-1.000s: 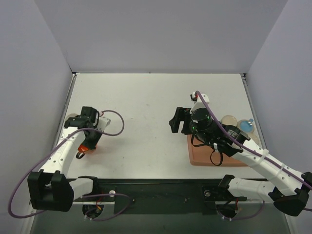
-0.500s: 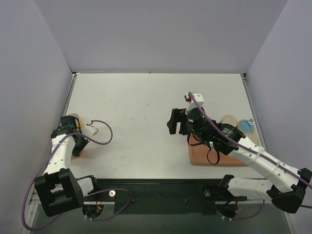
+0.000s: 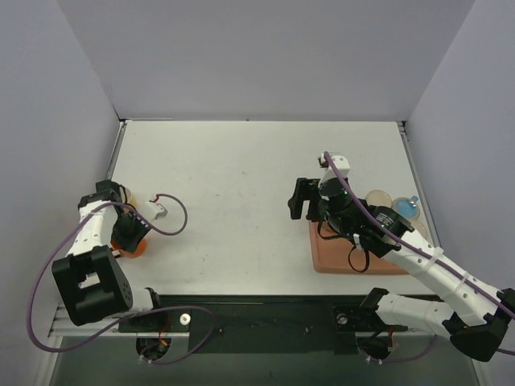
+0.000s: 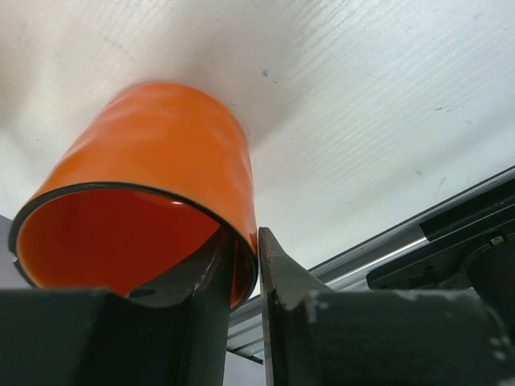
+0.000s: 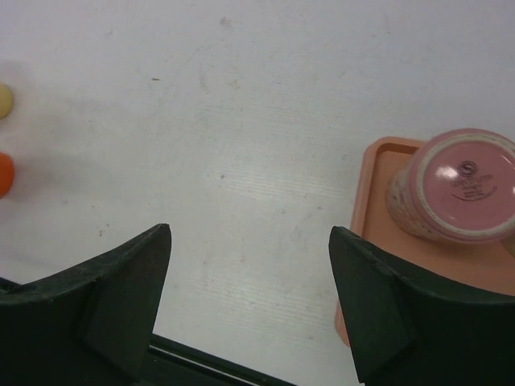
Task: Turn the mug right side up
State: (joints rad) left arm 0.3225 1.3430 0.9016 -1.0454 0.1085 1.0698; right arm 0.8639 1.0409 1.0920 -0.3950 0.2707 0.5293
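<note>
On the far left stands one orange cup (image 4: 161, 153), and one small pale yellow thing (image 5: 4, 100) lies near it. The left pincer (image 4: 245, 241) straddles the cup's rim, one finger inside and one outside, drawn close on the thin wall; whether they press it, I cannot tell. The white surface (image 3: 233, 177) bears a few faint specks, and plain pale grey walls (image 3: 257, 56) close it in on three sides. Right of the middle the right pincer (image 5: 248, 241) hangs with its two fingers spread wide over bare surface, holding nothing. One pink mug (image 5: 455, 185) stands bottom up on the left end of the one peach tray (image 3: 330, 259), outside the spread fingers and off to the right of the right finger. Farthest right lie two small round things, one tan (image 3: 378, 198) and one blue (image 3: 405, 209).
</note>
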